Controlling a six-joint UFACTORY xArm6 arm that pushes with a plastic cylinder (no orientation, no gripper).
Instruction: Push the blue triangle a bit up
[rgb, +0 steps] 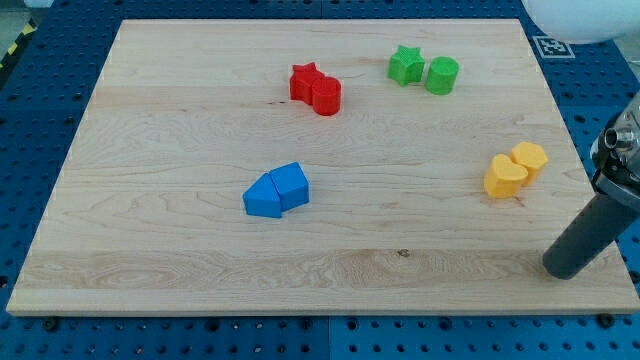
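The blue triangle (262, 198) lies left of the board's middle, touching a second blue block (291, 185) on its upper right side. My tip (562, 270) rests near the board's lower right corner, far to the right of and a little below both blue blocks. The dark rod rises from the tip toward the view's right edge. Nothing touches the tip.
A red star (305, 81) and red cylinder (326, 97) touch at the upper middle. A green star (405, 65) and green cylinder (442, 75) sit at the upper right. A yellow heart (505, 178) and yellow hexagon (529, 158) sit at the right, above my tip.
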